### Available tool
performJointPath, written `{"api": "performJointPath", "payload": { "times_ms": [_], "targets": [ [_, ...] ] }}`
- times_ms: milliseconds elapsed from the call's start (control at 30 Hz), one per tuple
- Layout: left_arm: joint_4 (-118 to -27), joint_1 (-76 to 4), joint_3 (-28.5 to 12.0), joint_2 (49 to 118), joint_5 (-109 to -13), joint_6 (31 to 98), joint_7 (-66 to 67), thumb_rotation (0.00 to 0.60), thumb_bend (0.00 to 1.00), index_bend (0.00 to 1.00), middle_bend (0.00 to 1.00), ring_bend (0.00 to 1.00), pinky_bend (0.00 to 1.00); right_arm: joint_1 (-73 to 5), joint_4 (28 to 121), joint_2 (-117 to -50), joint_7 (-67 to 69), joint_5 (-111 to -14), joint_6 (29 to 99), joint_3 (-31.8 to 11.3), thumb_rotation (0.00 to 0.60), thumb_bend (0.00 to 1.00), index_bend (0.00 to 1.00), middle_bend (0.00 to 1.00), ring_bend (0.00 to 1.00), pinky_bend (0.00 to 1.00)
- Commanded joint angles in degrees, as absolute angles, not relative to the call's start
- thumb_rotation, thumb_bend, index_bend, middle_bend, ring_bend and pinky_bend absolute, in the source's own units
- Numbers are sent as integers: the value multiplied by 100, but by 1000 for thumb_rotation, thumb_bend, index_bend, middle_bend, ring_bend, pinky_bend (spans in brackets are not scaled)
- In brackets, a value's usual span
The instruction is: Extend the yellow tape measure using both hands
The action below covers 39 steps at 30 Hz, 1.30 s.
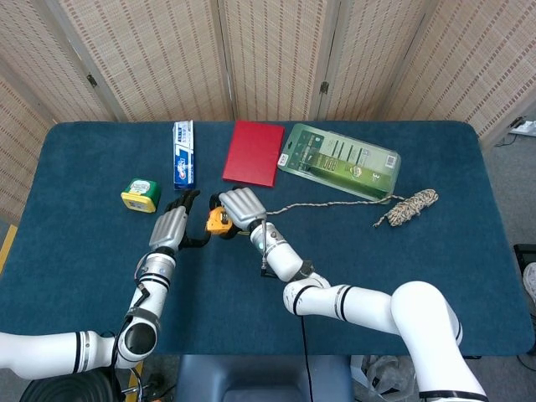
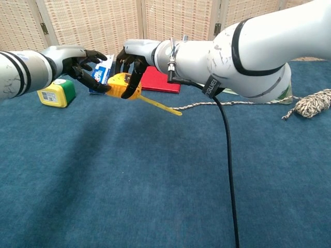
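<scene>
From my head view I get the whole blue table [image 1: 84,276] laid out; going left to right: green-and-yellow box, toothpaste box [image 1: 183,154], red notebook [image 1: 254,152], green blister pack [image 1: 339,161] with items sealed inside, too small to name, then the rope bundle [image 1: 408,206] far right. From the chest view I get what the head view hides: the yellow tape measure [image 2: 124,85] is lifted off the table between both hands, with a short length of blade [image 2: 161,105] sticking out to the right and sloping down, its tip free in the air. In the head view only a bit of the yellow case shows under my right hand [image 1: 239,206]. My left hand [image 2: 83,62] has its dark fingers spread, one fingertip touching the left end of the case; I can't tell whether it really grips. My right hand [image 2: 135,58] comes over the top, fingers curled down around the case, holding it.
</scene>
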<state>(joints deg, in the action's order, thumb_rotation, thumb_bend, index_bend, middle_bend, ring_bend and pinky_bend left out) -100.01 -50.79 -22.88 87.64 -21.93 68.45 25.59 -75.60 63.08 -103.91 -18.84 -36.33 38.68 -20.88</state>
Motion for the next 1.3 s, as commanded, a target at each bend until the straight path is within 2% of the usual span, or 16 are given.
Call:
{"api": "performJointPath", "payload": {
  "times_ms": [33,733,800,933,1000,1300],
  "targets": [
    [-9985,-5077,-2300,8778,-2183,6863,2551,600,383,0,0,0,0,-7554,6305,-10389,-1870,-3633,3859,-2085,600,212,578,528,430,182],
    [-9921,-5036,-2334,8695,-2026,6845,2640,600,501,1,0,0,1,-7490,6386,-10290,-1808,-3649,3877,-2059,600,212,578,528,436,182],
    [-9938,-5033,-2334,8678,-2009,6814,2641,600,525,35,0,0,1,-7489,6400,-10284,-1807,-3643,3882,-2062,600,212,578,528,436,182],
    [-9943,-5024,-2353,8685,-2032,6806,2587,600,546,220,0,0,1,-7486,6422,-10271,-1819,-3630,3896,-2054,600,212,578,528,436,182],
    [-9942,-5022,-2350,8683,-2034,6805,2585,600,549,281,0,0,2,-7483,6427,-10263,-1833,-3618,3907,-2045,600,212,578,528,437,182],
    [-9938,-5012,-2383,8663,-1967,6716,2506,600,549,404,0,0,1,-7482,6438,-10239,-1872,-3551,3921,-2035,600,212,578,528,437,182]
  ]
}}
